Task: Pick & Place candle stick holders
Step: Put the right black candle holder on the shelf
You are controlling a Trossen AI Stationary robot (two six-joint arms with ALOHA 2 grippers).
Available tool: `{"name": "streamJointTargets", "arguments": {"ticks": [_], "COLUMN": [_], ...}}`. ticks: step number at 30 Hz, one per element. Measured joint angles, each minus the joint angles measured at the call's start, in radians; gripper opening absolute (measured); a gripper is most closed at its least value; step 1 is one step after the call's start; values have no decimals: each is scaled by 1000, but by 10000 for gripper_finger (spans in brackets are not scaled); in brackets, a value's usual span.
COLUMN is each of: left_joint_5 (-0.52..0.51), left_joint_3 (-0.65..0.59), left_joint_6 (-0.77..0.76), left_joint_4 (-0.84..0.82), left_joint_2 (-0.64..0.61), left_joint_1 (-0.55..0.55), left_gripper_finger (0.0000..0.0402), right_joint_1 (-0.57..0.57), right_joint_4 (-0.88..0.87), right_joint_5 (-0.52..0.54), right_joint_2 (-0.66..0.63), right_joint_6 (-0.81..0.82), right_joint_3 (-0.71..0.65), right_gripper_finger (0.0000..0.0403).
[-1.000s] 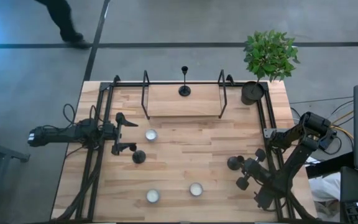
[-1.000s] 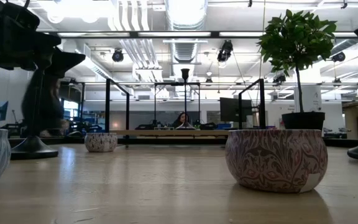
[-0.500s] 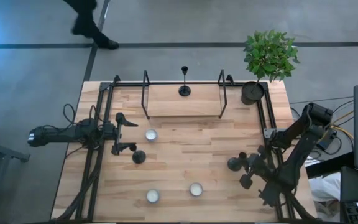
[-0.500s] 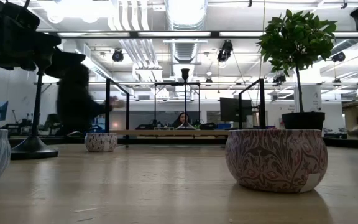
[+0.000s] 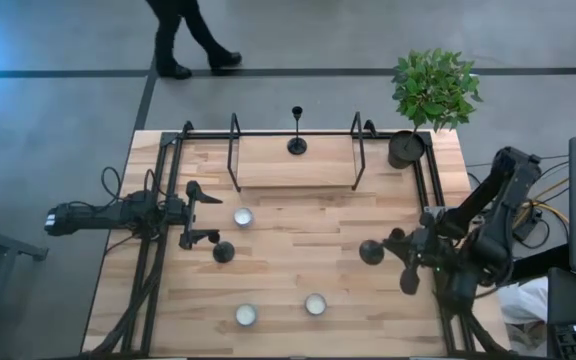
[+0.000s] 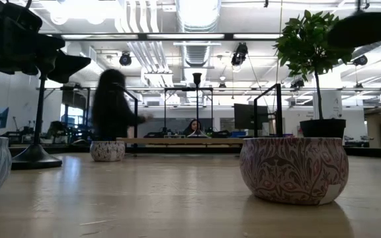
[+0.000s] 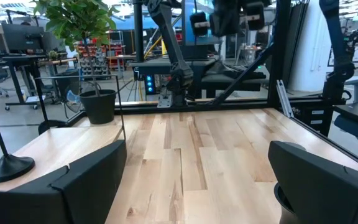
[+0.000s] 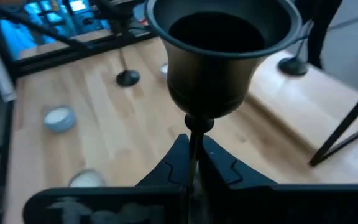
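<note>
We count three black candle stick holders, each a round flat base, thin stem and small cup. One stands upright on the raised wooden shelf at top centre of the high view. A second sits on the table left of centre, just beside the left gripper. The third is at right of centre, held off the table by the right gripper — in the right wrist view its flared cup fills the upper middle and the stem runs down between the fingers.

Containers: three small patterned bowls, one upper left of centre, two along the bottom; contents look pale white, we can't tell what. Dark pot with a green plant at the table's upper right corner.

Right gripper is clamped tight on the third holder's stem. Left gripper has its jaws spread wide, holding nothing — parked at centre left.
</note>
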Motion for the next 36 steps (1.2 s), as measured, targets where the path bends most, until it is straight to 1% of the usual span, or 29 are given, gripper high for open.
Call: {"name": "streamJointTargets", "arguments": {"ticks": [5,8,13,16,18,20,23,26,32,36], "left_joint_5": [0,0,0,0,0,0,0,0,0,0], "left_joint_3": [0,0,0,0,0,0,0,0,0,0], "left_joint_6": [0,0,0,0,0,0,0,0,0,0], "left_joint_4": [0,0,0,0,0,0,0,0,0,0], "left_joint_2": [0,0,0,0,0,0,0,0,0,0], "left_joint_1": [0,0,0,0,0,0,-1,-1,-1,-1], "left_gripper_finger": [399,399,399,399,399,399,399,399,399,399], "right_joint_1": [-101,-159,-295,-390,-448,-511,-582,-645,-797,-897], "right_joint_4": [7,57,214,354,416,461,469,496,621,668], "right_joint_5": [-23,-24,-27,-27,-37,-60,-118,-165,-306,-373], "right_joint_2": [-3,-3,6,17,24,32,32,32,29,29], "right_joint_6": [-59,-82,-189,-316,-385,-418,-430,-484,-689,-777], "right_joint_3": [12,5,-6,-16,-25,-30,-33,-34,-35,-35], "right_gripper_finger": [9,9,8,8,8,8,8,8,8,8]}}
